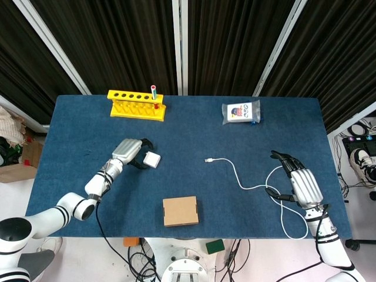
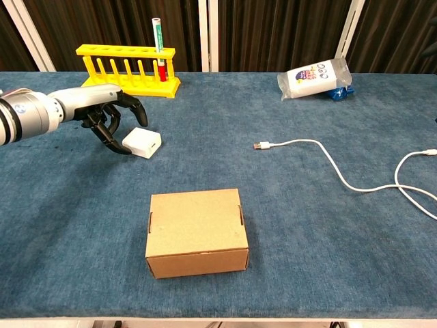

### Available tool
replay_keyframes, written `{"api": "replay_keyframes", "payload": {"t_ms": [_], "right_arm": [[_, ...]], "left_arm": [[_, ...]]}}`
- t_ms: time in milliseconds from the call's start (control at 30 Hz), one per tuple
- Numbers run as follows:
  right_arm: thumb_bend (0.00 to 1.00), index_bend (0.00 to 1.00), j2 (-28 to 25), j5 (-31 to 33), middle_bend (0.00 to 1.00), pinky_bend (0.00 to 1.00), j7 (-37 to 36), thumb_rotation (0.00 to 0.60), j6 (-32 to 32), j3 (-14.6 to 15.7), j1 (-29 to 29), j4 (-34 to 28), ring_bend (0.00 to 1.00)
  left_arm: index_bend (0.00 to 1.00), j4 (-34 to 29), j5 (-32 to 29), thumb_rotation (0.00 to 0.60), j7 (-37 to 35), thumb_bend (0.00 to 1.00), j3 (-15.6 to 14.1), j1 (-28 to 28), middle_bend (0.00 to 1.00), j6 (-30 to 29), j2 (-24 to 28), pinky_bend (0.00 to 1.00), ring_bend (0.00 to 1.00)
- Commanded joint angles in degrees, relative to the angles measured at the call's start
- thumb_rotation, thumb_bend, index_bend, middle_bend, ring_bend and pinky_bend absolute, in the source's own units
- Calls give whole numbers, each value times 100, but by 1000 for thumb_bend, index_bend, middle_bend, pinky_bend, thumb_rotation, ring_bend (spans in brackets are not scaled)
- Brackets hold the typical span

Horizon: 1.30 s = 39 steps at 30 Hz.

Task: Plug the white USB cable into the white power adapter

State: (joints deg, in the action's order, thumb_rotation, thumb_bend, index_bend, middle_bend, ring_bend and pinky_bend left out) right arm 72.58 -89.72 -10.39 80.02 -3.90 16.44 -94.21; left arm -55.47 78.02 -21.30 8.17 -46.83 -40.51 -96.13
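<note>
Here the adapter [image 2: 142,143] lies left of the cardboard box [image 2: 196,232] & farther back; left hand [image 2: 109,116] curls round its left side, fingertips at its edge, can't tell if gripping; cable [image 2: 321,158] plug lies right of box; right hand [image 1: 301,183] is out of chest view, fingers spread over cable loops, holding nothing.

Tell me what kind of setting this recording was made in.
Probably a robotics lab or test bench, not a home: a blue-covered table before black curtains, staged props like a yellow test-tube rack and cardboard box, and loose cabling on the floor.
</note>
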Motion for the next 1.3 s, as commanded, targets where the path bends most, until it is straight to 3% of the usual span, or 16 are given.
{"api": "replay_keyframes", "payload": {"t_ms": [33, 667, 967, 1300], "right_arm": [[171, 150, -5, -4, 243, 238, 7, 600, -1, -3, -3, -10, 152], [172, 154, -4, -37, 243, 238, -56, 600, 62, 0, -77, -6, 152], [172, 157, -11, -33, 244, 239, -28, 600, 17, -39, -44, -20, 152], [182, 182, -154, 8, 268, 278, 99, 600, -239, -217, 198, -193, 185]], "left_arm": [[370, 65, 91, 600, -101, 123, -50, -15, 294, -63, -39, 894, 653], [417, 233, 10, 600, 15, 170, -102, -64, 305, -1, -150, 883, 656], [600, 237, -168, 600, -120, 303, 34, 29, 522, -151, -282, 897, 702], [650, -379, -332, 600, 208, 330, 204, 428, 584, -958, -92, 907, 710]]}}
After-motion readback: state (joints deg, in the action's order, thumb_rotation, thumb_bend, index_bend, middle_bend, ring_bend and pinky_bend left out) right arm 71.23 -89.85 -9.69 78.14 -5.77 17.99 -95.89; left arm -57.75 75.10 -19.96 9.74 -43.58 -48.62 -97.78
